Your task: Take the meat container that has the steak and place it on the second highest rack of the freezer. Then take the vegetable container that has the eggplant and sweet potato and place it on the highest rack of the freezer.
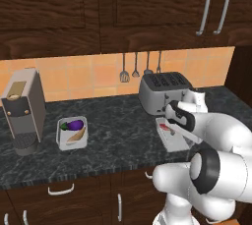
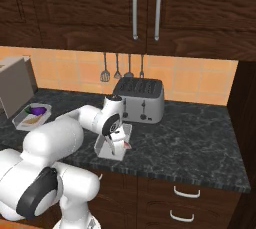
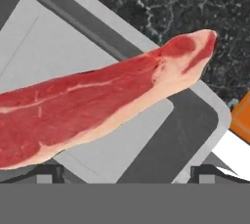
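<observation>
Hand view shows the end effector (image 3: 125,171) spread wide, empty, just over the steak (image 3: 97,105) in its meat container (image 3: 205,115); both containers sit on the bench (image 1: 123,121), nothing yet moved.

We see flat, even rendered light, moderately bright, no clear source. Dark wooden upper cabinets (image 1: 98,8) read dim; the speckled black stone counter (image 2: 200,143) shows no glare. Shadows are faint. Edges look slightly soft and pixelated; the red-pink slab of steak (image 3: 97,105) stays sharp up close.
</observation>
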Controlling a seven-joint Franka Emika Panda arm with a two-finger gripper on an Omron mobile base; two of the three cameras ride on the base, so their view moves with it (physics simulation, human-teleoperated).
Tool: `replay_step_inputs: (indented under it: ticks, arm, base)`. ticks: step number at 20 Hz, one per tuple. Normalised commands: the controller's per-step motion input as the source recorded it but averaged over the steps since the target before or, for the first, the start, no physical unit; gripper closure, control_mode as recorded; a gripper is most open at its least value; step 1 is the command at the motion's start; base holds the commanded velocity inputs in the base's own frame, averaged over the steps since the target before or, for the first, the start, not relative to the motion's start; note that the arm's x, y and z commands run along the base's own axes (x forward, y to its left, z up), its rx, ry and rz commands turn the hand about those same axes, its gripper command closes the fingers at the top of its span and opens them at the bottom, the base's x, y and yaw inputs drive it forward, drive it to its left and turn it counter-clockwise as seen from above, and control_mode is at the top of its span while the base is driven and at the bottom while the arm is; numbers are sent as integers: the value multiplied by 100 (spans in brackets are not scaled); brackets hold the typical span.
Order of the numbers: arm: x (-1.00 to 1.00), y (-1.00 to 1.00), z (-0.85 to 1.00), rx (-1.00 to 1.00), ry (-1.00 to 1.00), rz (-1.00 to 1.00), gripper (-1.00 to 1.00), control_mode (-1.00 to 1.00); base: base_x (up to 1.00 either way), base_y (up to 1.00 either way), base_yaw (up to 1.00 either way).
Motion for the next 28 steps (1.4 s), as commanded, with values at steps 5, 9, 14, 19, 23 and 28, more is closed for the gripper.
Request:
replay_step_inputs:
  ticks: [5,9,14,19,23,28]
  arm:
    - [5,-2,-42,0,0,-3,-100,-100]
    - [-15,0,-4,0,0,-12,-100,-100]
    - [-16,0,0,0,-6,-5,-100,-100]
    - [-5,0,15,0,-1,-9,-100,-100]
    - [0,0,35,0,3,-16,-100,-100]
    - [-47,0,-6,0,8,-14,-100,-100]
  base:
    - [0,0,0]
    - [0,0,0]
    - [0,0,0]
    - [0,0,0]
    - [0,0,0]
    - [0,0,0]
